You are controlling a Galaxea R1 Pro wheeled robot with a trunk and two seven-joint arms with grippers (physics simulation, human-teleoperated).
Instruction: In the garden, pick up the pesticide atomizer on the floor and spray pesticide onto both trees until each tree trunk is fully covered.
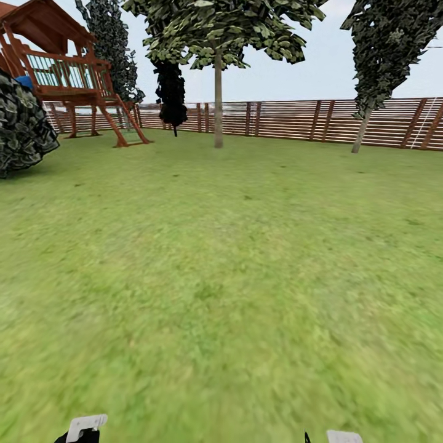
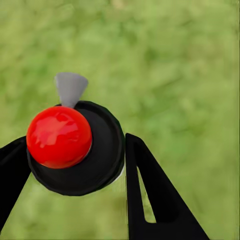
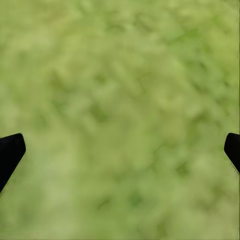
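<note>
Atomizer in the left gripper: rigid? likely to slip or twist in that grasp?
Probably rigid: the atomizer shows a hard, glossy red dome on a black round cap. That round, smooth body between the left gripper fingers could rotate or slip. The grey nozzle looks thin, perhaps easily knocked.

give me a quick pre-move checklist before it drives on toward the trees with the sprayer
1. Atomizer in the left gripper: ok, black fingers sit on either side of its round black body, with the red cap and grey nozzle showing.
2. Right gripper free: ok, fingertips wide apart over bare grass.
3. Trees in sight: ok, a straight trunk ahead and a leaning trunk to the right, both near the fence.
4. Path across the lawn: ok, open grass up to the trunks.
5. Spray range: not ok, both trunks are far off.
6. Nozzle aimed at a trunk: cannot tell.
</note>
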